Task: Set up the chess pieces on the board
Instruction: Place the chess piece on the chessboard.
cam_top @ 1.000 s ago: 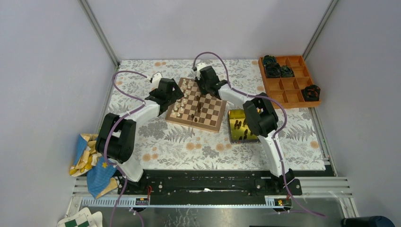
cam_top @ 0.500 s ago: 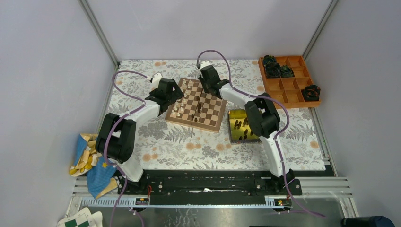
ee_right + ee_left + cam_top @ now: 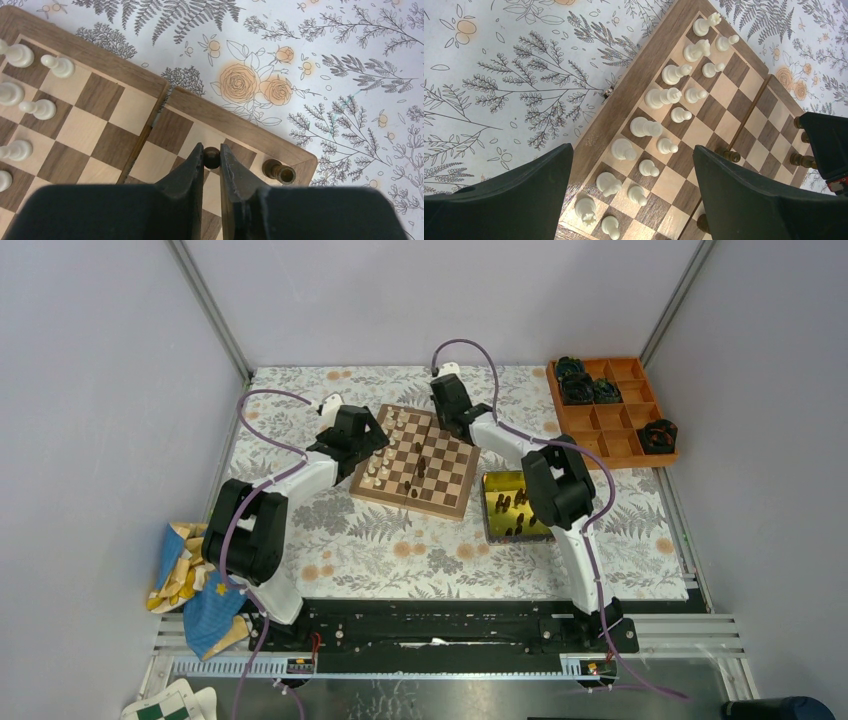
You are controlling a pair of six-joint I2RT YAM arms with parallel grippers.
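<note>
**Right gripper [image 3: 211, 150] closed on a dark chess piece [image 3: 211, 156] at the far right corner of the board [image 3: 100, 55].**
Only the rounded head of the held piece is seen. Its body is hidden between the fingers [image 3: 187, 175], and contact with the board cannot be determined. A second dark piece [image 3: 279, 171] is stood on the corner square nearby. The right arm is stretched far forward, wrist pointed down. The left gripper [image 3: 631, 149] is held wide open and empty above the cream pieces [image 3: 659, 97].

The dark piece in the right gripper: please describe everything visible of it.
The dark piece is small and brown, apparently turned wood, with a round glossy head. Only the head shows. The right gripper pinches it from both sides over the board's edge row, near a second dark piece at the corner. Its base is hidden.
</note>
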